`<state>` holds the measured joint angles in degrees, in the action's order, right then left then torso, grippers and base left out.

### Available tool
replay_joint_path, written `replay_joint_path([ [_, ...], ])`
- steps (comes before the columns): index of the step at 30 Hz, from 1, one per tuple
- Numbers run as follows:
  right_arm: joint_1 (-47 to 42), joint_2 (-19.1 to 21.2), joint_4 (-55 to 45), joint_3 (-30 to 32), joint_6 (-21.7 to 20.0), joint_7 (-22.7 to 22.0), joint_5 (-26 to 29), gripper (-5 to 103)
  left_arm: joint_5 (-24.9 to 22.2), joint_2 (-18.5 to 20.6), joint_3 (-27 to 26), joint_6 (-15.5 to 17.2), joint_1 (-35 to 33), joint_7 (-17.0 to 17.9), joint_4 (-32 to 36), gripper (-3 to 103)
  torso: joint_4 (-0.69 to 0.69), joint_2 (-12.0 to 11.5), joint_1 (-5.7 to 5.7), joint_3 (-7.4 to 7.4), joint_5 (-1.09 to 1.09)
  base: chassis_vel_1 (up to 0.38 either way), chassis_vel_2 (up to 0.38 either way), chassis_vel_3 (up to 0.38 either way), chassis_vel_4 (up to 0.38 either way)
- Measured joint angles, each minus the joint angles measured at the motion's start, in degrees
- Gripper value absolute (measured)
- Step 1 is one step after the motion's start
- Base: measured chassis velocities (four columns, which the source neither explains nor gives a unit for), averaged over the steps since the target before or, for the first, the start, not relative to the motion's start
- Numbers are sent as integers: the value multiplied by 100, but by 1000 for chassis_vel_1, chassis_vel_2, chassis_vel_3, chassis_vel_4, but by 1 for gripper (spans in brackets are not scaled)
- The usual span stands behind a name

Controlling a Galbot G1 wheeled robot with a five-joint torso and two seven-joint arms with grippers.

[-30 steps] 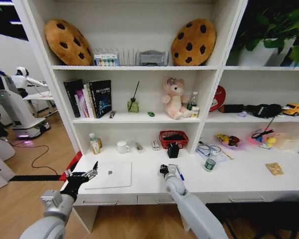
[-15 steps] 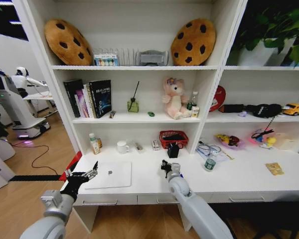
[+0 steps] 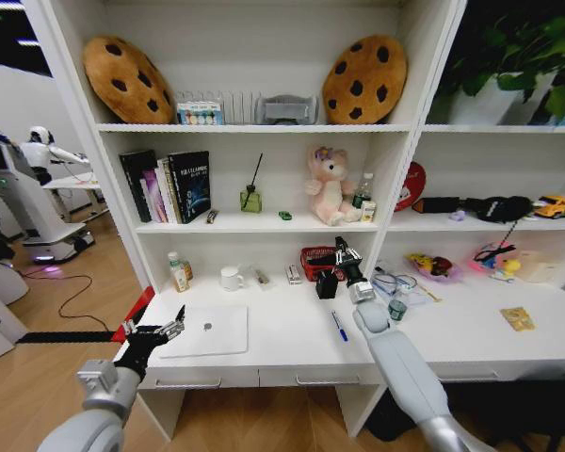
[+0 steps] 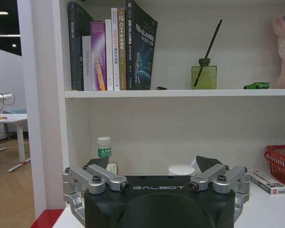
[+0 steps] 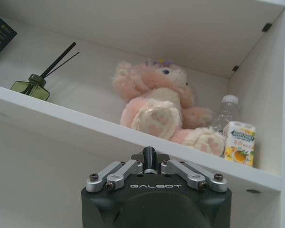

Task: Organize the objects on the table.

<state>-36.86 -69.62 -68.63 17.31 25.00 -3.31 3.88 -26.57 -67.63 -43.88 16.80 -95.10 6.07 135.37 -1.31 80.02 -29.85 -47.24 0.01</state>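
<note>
Right gripper (image 3: 341, 252), pinching a black pen (image 5: 149, 158) above the basket (image 3: 327, 263), could clip the shelf edge.

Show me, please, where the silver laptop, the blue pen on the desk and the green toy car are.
silver laptop (image 3: 207, 330), head view, middle of its closed lid.
blue pen (image 3: 340, 327), head view, mid-barrel.
green toy car (image 4: 256, 85), left wrist view, its body.

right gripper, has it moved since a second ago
Yes. The right gripper has risen from low over the table front near the blue pen up and back toward the red basket, holding a dark pen.
</note>
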Motion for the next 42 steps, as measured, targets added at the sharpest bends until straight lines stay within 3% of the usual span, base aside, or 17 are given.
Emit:
replay_joint_path([
  [4, 301, -155, 426, -214, -186, 68, 429, 12, 0, 0, 0, 0, 0, 0, 0, 100, 0, 0, 1, 1, -2, 0, 0, 0, 0],
  [12, 722, -509, 1313, -309, -272, 96, 428, 12, 0, 0, 0, 0, 0, 1, 0, 100, 0, 0, 0, 1, -2, 0, 0, 0, 0],
  [27, 1025, -662, 1964, -351, -373, 47, 574, 9, 0, 0, 0, 0, 0, 1, 0, 100, 0, 1, 1, 1, -1, 0, 0, 0, 0],
  [30, 985, -660, 1933, -380, -440, -88, 569, 18, 0, 0, 0, 0, 0, 1, 0, 100, 0, 1, 1, 1, -2, 0, 0, 0, 0],
  [31, 969, -658, 1922, -396, -424, -166, 563, 29, 0, 0, 0, 0, 0, 1, 0, 100, -1, 1, 1, 1, -2, 0, 0, 0, 0],
  [38, 879, -579, 1612, -506, -488, -392, 676, 51, 0, 0, 0, 0, 0, 1, -1, 100, 0, 1, 1, 1, -2, 0, 0, 0, 0],
  [41, 476, -257, 330, -849, -1143, -955, 1580, 67, 0, 0, 0, 0, 0, 2, 0, 100, 0, 1, 1, 0, 0, 0, 0, 0, 0],
  [42, 476, -257, 330, -849, -1143, -955, 1580, 67, 0, 0, 0, 0, 0, 2, 0, 100, 0, 1, 1, 0, 0, 0, 0, 0, 0],
])
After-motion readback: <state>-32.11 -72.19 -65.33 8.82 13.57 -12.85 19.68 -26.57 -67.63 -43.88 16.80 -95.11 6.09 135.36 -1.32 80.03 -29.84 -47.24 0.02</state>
